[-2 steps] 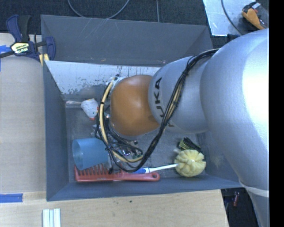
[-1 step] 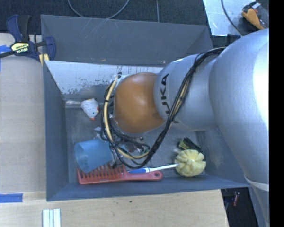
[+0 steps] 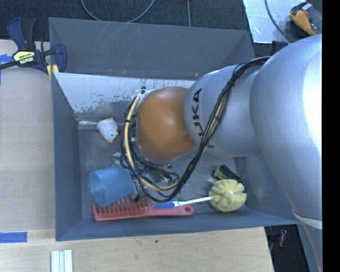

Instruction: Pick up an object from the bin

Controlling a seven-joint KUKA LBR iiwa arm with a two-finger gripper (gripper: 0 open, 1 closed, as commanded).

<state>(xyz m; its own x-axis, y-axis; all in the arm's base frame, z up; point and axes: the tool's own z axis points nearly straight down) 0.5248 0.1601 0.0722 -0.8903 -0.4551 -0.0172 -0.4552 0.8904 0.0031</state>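
Several small things are lying round the end effector, which is hanging beneath its orange cover; whether it is spread or pressed together cannot be told. A blue cup is lying just left of it, with a red comb and a toothbrush in front. A yellow ruffled ball is sitting to its right.
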